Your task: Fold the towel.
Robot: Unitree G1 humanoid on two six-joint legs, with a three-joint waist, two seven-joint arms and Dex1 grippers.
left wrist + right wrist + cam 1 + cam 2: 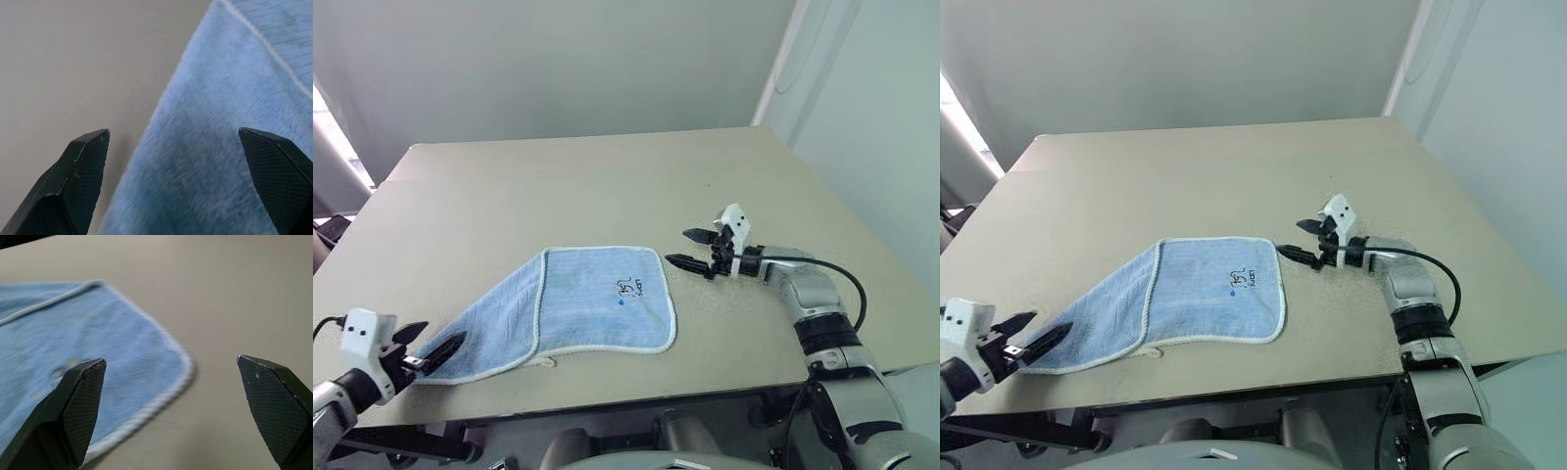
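We see the towel (597,299) lying on a beige table (587,186), toward the near edge. It is light blue with white stitched edging, and its right part lies flat as a folded panel carrying a small dark logo (631,287) with a blue dot. A white edge line runs across the cloth left of that panel. From there, 1 tapering section stretches toward the near left corner of the table and ends at the left gripper (438,345).

The left gripper sits at the tip of this tapering section, its 2 black fingers spread apart. In the left wrist view, we see 1 finger (83,176) over bare table and the other over the blue pile, with the towel's edge running between them; we cannot tell whether either finger touches the cloth.

The right gripper (693,249) hovers just beside the far right corner of the towel, pointing toward it, its 2 fingers likewise spread wide. In the right wrist view, the rounded corner of the towel (181,377) lies between the fingers (80,406), with nothing pinched.
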